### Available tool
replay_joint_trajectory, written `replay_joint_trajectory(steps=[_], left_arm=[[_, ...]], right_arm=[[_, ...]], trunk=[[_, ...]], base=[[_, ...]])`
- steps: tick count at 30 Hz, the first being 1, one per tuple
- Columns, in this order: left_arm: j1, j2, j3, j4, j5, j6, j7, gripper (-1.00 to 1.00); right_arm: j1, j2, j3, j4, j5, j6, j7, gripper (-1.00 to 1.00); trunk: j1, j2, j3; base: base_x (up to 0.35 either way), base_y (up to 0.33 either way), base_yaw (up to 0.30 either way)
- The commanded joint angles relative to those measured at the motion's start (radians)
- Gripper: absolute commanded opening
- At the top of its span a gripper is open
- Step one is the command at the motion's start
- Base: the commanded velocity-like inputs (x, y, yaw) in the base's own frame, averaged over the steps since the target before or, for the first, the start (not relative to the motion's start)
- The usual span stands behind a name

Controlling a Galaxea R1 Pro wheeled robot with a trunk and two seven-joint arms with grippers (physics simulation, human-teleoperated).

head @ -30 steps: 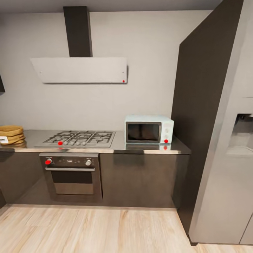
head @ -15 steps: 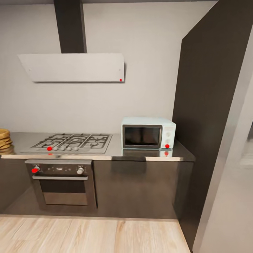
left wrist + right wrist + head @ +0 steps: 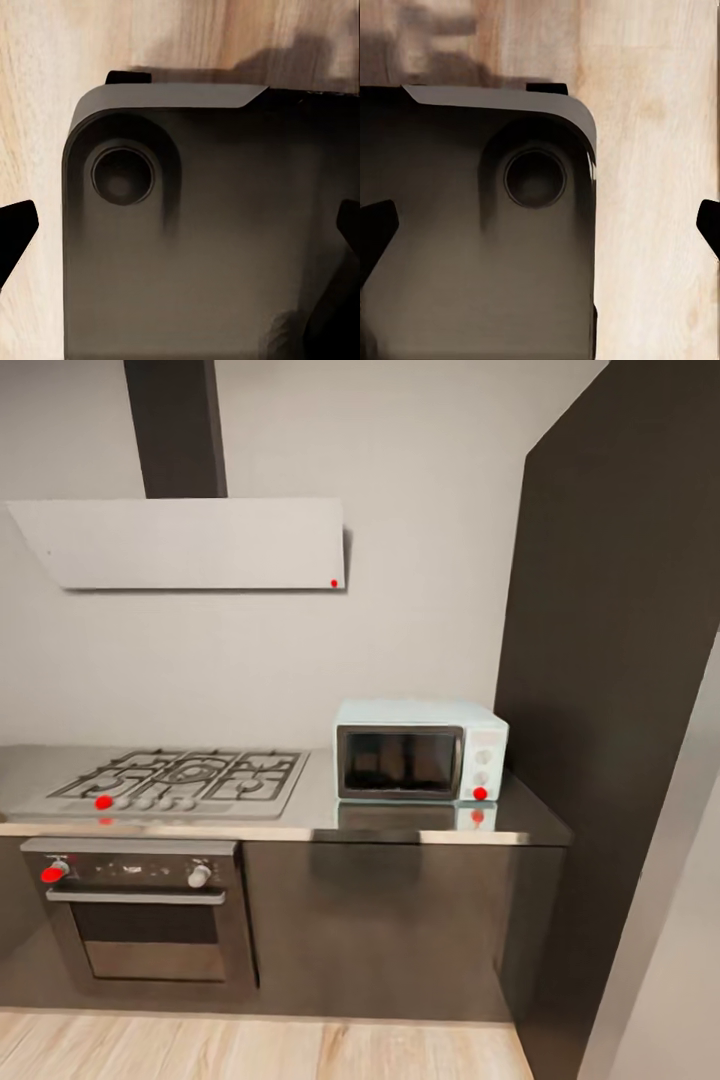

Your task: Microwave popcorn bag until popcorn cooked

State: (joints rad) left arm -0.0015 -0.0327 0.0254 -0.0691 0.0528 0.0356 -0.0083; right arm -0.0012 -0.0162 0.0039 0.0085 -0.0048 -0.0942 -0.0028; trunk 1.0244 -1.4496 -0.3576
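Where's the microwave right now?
In the head view, the microwave stands at the right end of the steel countertop, door shut, between the gas hob on its left and a tall dark cabinet on its right.

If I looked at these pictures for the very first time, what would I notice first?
Probably the pale blue microwave, sitting on the shiny steel countertop next to a tall dark cabinet, with its door shut. Next, the bright red dots: one on the gas hob beside it and one on the oven below. A big grey hood hangs on the wall above.
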Motion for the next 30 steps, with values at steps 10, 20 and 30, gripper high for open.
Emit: replay_joint_trajectory(steps=[10, 20, 30], left_arm=[[0.000, 0.000, 0.002, -0.001, 0.006, 0.000, -0.001, 1.00], [0.000, -0.001, 0.003, -0.003, 0.004, -0.005, -0.001, 1.00], [0.000, -0.001, 0.004, -0.003, 0.004, -0.005, -0.001, 1.00]], right_arm=[[0.000, 0.000, -0.001, 0.001, -0.001, -0.003, 0.000, 1.00], [0.000, -0.001, 0.002, 0.001, 0.000, -0.004, 0.000, 1.00], [0.000, -0.001, 0.001, 0.001, 0.000, -0.006, 0.000, 1.00]], trunk=[[0.001, 0.000, -0.001], [0.001, 0.000, -0.001], [0.001, 0.000, -0.001]], base=[[0.325, -0.012, 0.000], [0.133, 0.000, 0.000], [0.000, 0.000, 0.000]])
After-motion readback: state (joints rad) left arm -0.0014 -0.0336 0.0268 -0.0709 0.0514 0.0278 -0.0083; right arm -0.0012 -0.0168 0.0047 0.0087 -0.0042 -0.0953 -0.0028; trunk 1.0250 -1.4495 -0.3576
